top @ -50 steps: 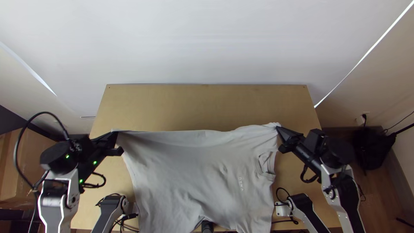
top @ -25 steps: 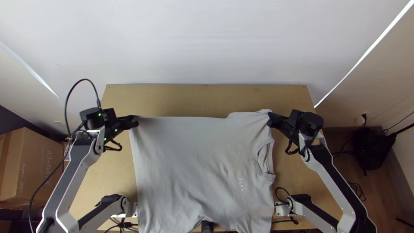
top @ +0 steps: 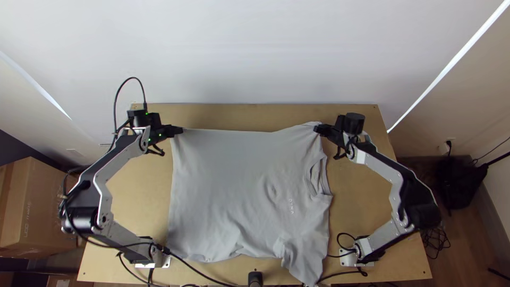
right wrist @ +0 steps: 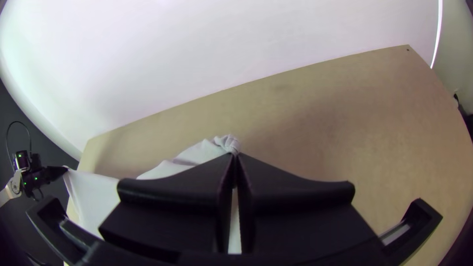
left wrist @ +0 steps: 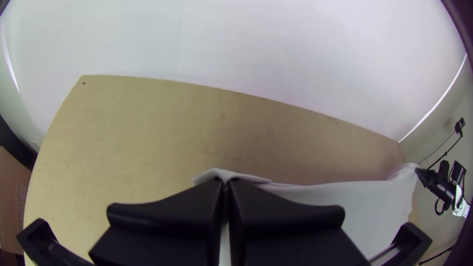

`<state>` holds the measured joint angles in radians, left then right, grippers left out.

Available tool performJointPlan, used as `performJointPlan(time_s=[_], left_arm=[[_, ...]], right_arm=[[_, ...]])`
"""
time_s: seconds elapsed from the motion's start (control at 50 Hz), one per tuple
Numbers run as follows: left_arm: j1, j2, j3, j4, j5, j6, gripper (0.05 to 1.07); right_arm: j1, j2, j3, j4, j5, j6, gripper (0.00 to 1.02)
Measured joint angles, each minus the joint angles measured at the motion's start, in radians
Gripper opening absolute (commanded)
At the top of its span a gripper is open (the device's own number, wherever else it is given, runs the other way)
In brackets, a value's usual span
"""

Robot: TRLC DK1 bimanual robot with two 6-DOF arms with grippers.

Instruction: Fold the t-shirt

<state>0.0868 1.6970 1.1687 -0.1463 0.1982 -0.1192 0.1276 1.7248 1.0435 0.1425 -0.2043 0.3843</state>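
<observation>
**White backdrop (top: 255, 53) rising behind the table (top: 228, 114), grey t-shirt (top: 228, 175) spreading wide above it**

In the top view, a cardboard box (top: 45, 202) is standing left of the table and a black bundle (top: 461, 180) is lying on the floor to its right. The t-shirt is stretching over the table's middle, wrinkling across its body, its neck opening (top: 317, 178) facing the table's right side and one loose sleeve (top: 303, 263) reaching the table's near edge. Toward the table's far left, the left gripper (top: 179, 131) is clenching one corner of the cloth; toward the far right, the right gripper (top: 317, 128) is clenching another.

In the left wrist view, the left gripper (left wrist: 225, 183) is pressing its fingers together on the cloth, a small flap poking out past them over the table.

In the right wrist view, the right gripper (right wrist: 235, 155) is likewise pinching the cloth, a bunched tuft sticking out beyond its fingertips above the table.
</observation>
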Motion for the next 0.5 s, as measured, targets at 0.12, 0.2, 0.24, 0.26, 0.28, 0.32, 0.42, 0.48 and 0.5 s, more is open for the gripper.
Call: performJointPlan(time_s=[0.12, 0.2, 0.24, 0.26, 0.28, 0.32, 0.42, 0.48, 0.5], left_arm=[[-0.010, 0.119, 0.111, 0.000, 0.000, 0.000, 0.08], [-0.015, 0.189, 0.185, 0.000, 0.000, 0.000, 0.08], [-0.017, 0.218, 0.216, 0.000, 0.000, 0.000, 0.08], [-0.019, 0.234, 0.230, 0.000, 0.000, 0.000, 0.08], [-0.020, 0.249, 0.247, 0.000, 0.000, 0.000, 0.08], [-0.021, 0.279, 0.285, 0.000, 0.000, 0.000, 0.08], [-0.024, 0.353, 0.372, -0.002, -0.002, 0.000, 0.08], [-0.026, 0.398, 0.434, -0.006, -0.008, 0.000, 0.08], [-0.026, 0.410, 0.451, -0.008, -0.009, 0.000, 0.08]], right_arm=[[0.000, 0.124, 0.096, 0.000, 0.022, -0.004, 0.02], [0.000, 0.195, 0.166, -0.001, 0.037, -0.012, 0.02], [0.000, 0.221, 0.199, -0.001, 0.041, -0.016, 0.02], [0.000, 0.236, 0.216, 0.000, 0.042, -0.019, 0.02], [0.000, 0.253, 0.235, -0.001, 0.044, -0.018, 0.02], [0.000, 0.281, 0.275, -0.003, 0.052, -0.019, 0.02], [-0.002, 0.342, 0.365, -0.008, 0.075, -0.019, 0.02], [-0.006, 0.378, 0.426, -0.025, 0.087, -0.019, 0.02], [-0.008, 0.388, 0.441, -0.031, 0.089, -0.019, 0.02]])
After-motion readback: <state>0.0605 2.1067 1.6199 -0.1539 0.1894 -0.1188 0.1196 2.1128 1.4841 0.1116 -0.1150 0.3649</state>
